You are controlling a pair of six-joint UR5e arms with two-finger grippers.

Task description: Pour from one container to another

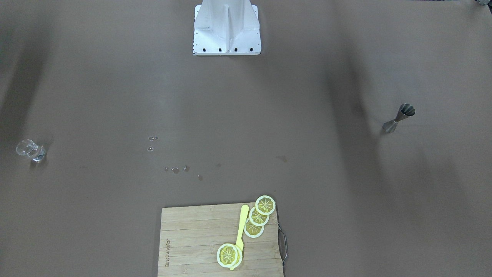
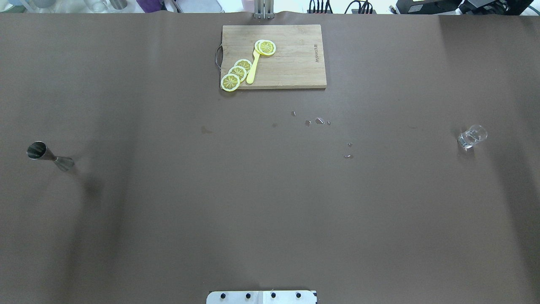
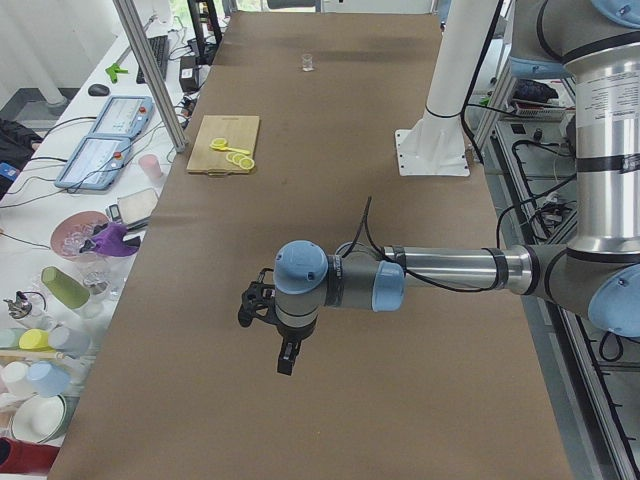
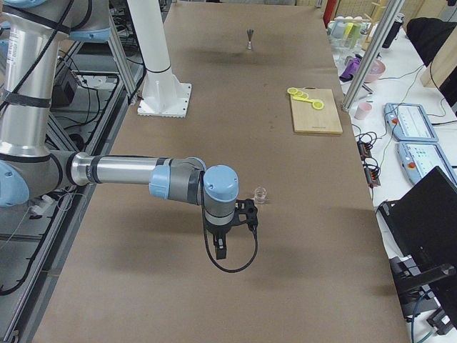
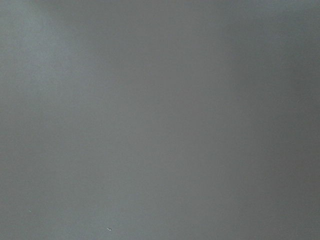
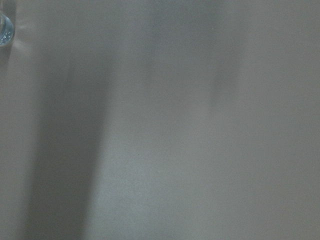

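Observation:
The steel jigger stands upright on the brown table at the robot's left side, also seen as the jigger and far off as the jigger. The clear glass stands at the robot's right side, as the glass and the glass; its rim shows at the right wrist view's top left corner. My left gripper hovers over bare table, seen only from the side. My right gripper hangs just short of the glass. I cannot tell whether either is open or shut.
A wooden cutting board with several lemon slices and a yellow utensil lies at the table's far middle. Water droplets dot the table in front of it. The white robot base stands at the near edge.

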